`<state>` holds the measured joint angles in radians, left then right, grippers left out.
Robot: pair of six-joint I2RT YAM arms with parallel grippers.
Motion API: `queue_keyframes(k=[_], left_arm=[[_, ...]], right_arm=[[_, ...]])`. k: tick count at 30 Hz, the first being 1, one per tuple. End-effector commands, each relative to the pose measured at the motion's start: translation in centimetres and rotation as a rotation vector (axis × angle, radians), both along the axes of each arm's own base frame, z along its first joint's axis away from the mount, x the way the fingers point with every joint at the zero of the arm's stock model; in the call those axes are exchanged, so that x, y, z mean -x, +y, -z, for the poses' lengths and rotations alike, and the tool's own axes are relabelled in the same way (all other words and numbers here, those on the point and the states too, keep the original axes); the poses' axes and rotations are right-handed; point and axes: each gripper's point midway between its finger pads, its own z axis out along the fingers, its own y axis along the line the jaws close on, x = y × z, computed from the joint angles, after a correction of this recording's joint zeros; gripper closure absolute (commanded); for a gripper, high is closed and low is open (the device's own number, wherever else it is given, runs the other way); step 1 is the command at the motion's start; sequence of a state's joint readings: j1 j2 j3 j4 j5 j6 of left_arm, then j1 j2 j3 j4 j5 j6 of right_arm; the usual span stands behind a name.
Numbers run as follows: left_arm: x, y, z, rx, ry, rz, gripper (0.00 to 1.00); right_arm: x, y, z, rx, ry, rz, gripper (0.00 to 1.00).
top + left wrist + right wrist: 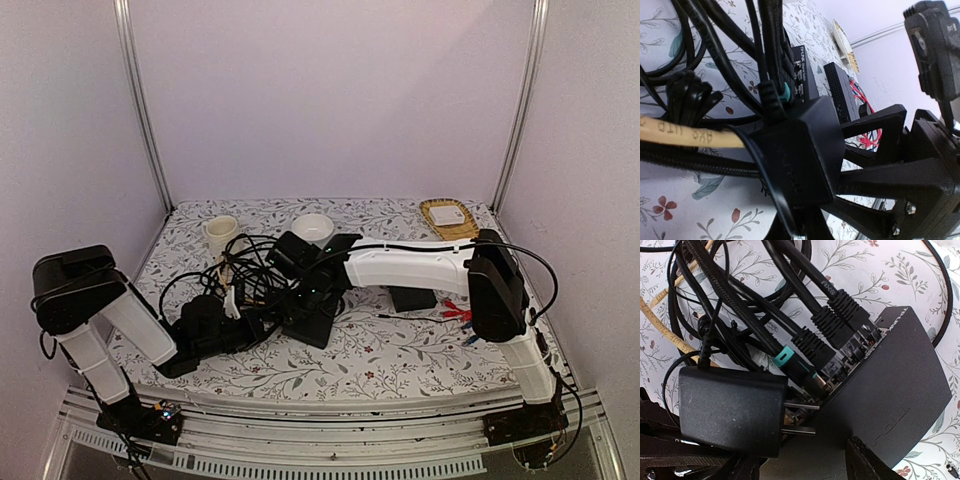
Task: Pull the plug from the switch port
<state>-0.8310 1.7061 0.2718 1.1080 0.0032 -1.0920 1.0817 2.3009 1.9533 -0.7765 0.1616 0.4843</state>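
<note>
Adapter [795, 155] (black, close-up) screens the closed left hand [250, 322]; right hand's [850, 152] grip unclear.

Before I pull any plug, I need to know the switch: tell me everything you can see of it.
The switch is a flat matte-black box, plastic by its look, lying on the flowered cloth, with faint lettering on its top. Its port row faces the cable tangle: three black plugs and one teal-booted plug sit in it. A black two-prong adapter is close to that edge.
</note>
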Motion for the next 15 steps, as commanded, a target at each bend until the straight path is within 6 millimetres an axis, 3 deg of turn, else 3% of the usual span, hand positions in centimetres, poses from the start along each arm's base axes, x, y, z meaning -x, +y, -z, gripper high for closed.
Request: queue_keyframes(k=[1,9,10,15], left_arm=[[-1.6,0.5,-4.7,0.091,-0.142,-0.066,1.00],[-1.8,1.2,-4.6,0.098,-0.130,-0.107,1.00],[-1.8,1.3,-4.5,0.097,-0.126,-0.114,1.00],[-1.9,1.9,-4.0,0.099,-0.104,-0.150,1.00]], right_arm=[[0.8,-6.3,6.2,0.283,0.077,0.020,0.40],[1.2,-7.6,7.6,0.306,0.103,0.035,0.40],[1.0,-7.5,6.3,0.281,0.091,0.037,0.39],[1.2,-7.8,6.3,0.271,0.101,0.049,0.40]])
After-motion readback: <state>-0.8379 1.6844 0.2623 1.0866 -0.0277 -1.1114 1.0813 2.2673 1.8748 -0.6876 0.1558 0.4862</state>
